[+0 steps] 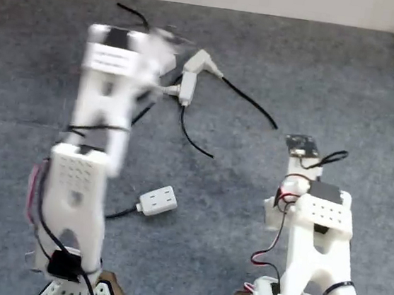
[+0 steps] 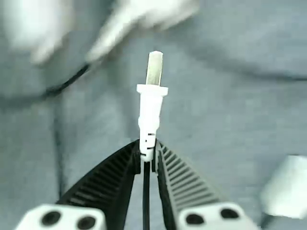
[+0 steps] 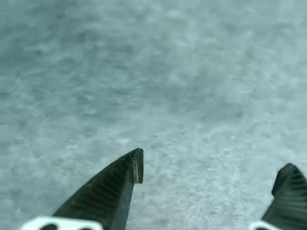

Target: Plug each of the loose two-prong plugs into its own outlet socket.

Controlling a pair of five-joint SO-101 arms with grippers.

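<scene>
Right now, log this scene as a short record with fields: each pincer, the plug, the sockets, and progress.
left pincer: shut on a white two-prong plug, prongs pointing away from it
right pincer: open, holding nothing, over the grey surface
outlet socket: lying on the surface beside the left arm, nothing plugged into it
white connector: close to the held plug, on a black cable; too blurred to tell its type
progress: held plug not seated yet

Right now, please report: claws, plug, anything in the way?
Left claw shut on two-prong plug. Right claw open over carpet. Outlet socket empty, on carpet. Black cords trail around the plug.
</scene>
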